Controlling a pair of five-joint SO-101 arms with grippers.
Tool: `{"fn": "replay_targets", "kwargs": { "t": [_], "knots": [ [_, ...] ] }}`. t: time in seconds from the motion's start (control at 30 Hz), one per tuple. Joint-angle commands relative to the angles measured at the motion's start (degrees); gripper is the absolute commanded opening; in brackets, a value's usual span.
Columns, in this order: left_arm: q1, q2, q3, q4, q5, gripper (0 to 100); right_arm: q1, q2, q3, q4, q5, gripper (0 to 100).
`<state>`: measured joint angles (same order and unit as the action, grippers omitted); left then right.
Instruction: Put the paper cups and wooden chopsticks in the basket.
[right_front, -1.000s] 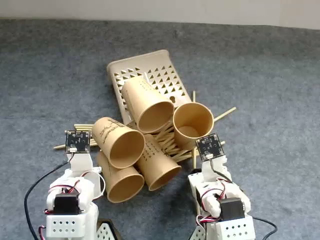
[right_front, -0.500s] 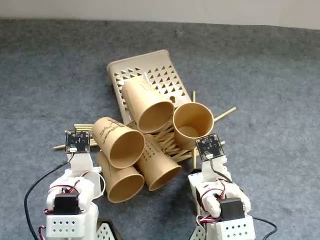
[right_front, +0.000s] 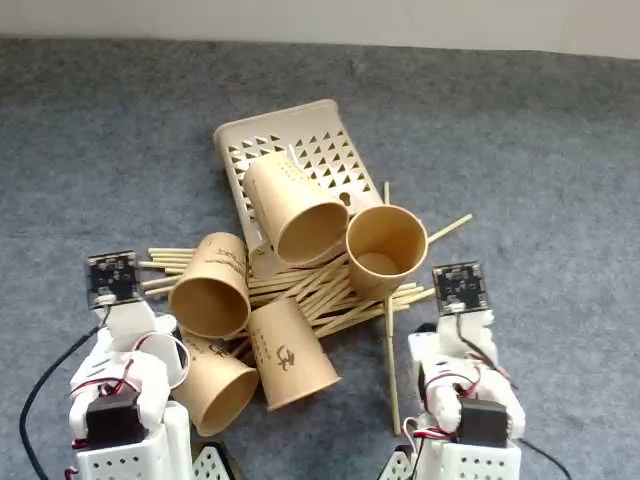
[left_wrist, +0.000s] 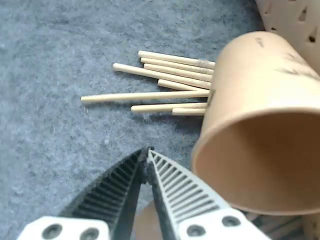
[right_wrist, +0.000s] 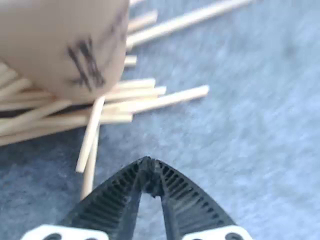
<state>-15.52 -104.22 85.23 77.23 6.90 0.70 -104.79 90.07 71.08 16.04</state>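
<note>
Both arms have moved apart and up a little; cups have rolled and the chopsticks have spread out.
Left gripper (left_wrist: 147, 155) is closed and empty over the carpet (right_front: 100, 120), just beside the left cup (left_wrist: 260, 130) lying on wooden chopsticks (left_wrist: 165, 85). Right gripper (right_wrist: 149, 167) is closed and empty too, near chopstick ends under the right cup (right_wrist: 65, 40). In the high view, the top cup (right_front: 295, 205) lies across the basket (right_front: 240, 140), mouth past its rim. The middle cup (right_front: 290, 355) and near cup (right_front: 215, 390) lie outside on the carpet. A single stick (right_front: 390, 360) lies beside the right arm.
</note>
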Motion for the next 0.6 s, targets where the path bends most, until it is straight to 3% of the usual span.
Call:
{"fn": "replay_targets", "kwargs": {
  "t": [0.0, 0.13, 0.3, 0.57],
  "knots": [
    [-2.4, -0.3, -3.2, -0.5, -4.3, 1, 6.0, 0.3, -13.8, -0.1, 4.8, 0.6],
    [-2.4, -0.3, -2.2, -0.1, -14.4, 1, 6.0, 0.9, -24.2, 0.1, 4.9, 0.6],
    [-2.3, -0.3, -0.9, -0.4, -14.4, 1, 4.0, 7.5, -34.8, 0.0, 4.7, 0.7],
    [-2.3, -0.3, -1.3, -0.4, -14.5, 1, -10.9, 31.7, -52.6, 4.0, 1.5, 4.6]
  ]
}}
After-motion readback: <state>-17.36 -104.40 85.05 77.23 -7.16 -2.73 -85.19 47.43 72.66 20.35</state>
